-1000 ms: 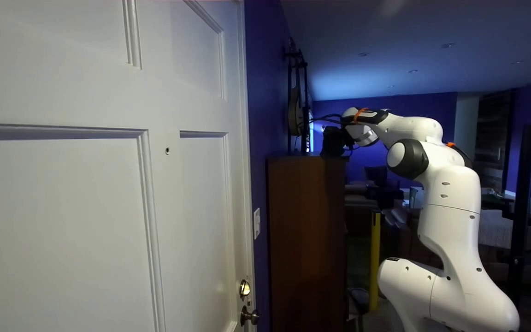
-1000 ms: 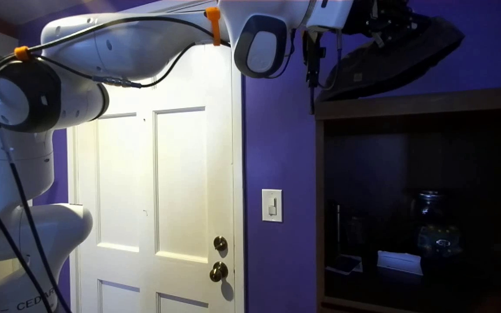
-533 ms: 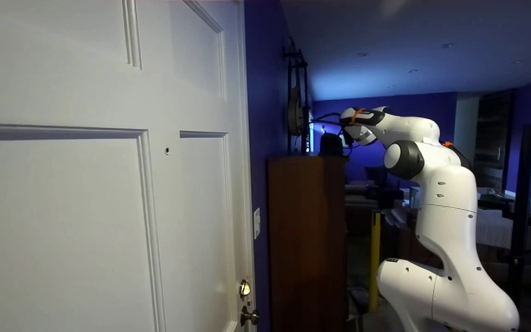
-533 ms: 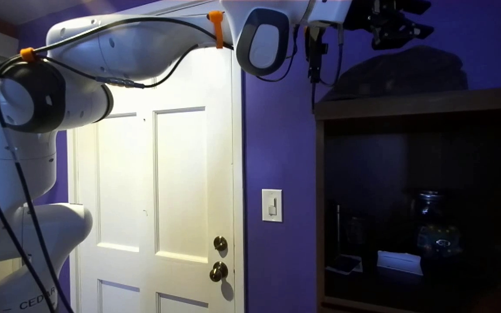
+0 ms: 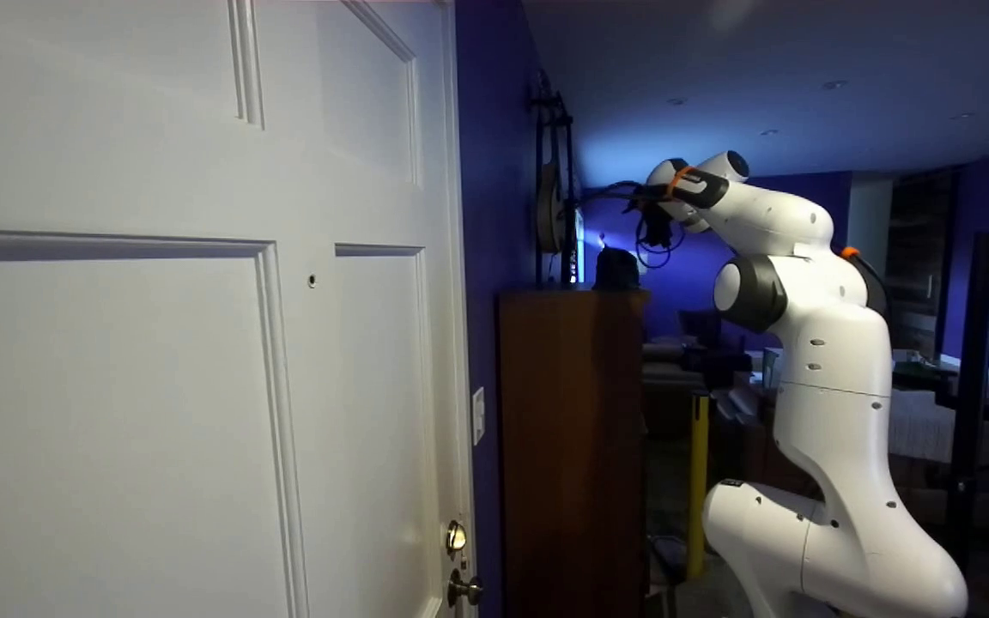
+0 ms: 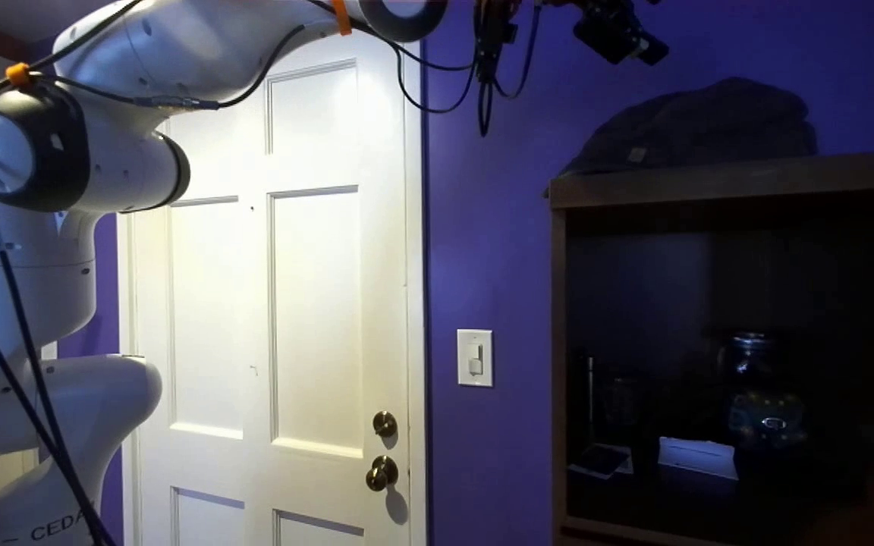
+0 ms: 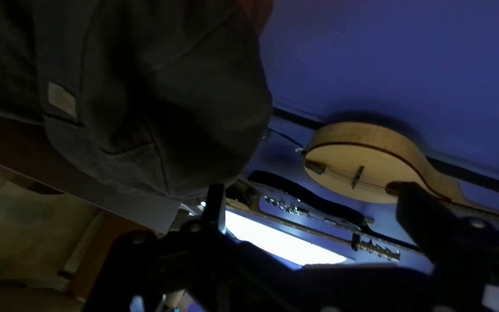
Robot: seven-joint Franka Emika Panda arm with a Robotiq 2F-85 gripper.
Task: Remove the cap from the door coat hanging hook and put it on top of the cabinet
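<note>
The dark cap (image 6: pixel 699 129) rests by itself on the flat top of the brown cabinet (image 6: pixel 740 180), close to the edge nearest the door. In the wrist view the cap (image 7: pixel 180 99) fills the upper left, its small pale label showing. My gripper (image 7: pixel 312 201) stands wide open, its two fingers far apart with only background between them. It hangs above the cap and apart from it, partly cut off by the top edge in an exterior view. The white door (image 6: pixel 315 326) is shut. No coat hanging hook can be made out on it.
Stringed instruments, among them a pale round-bodied one (image 7: pixel 358 160), hang along the purple wall beyond the cabinet. A light switch (image 6: pixel 475 358) sits between door and cabinet. A yellow post (image 5: pixel 697 485) stands near the arm. Loose cables (image 6: pixel 485 91) dangle below the wrist.
One second ago the gripper held the cap tilted above the cabinet. The jaws opened, the cap settled flat on top, and the gripper rose and drew back from it.
</note>
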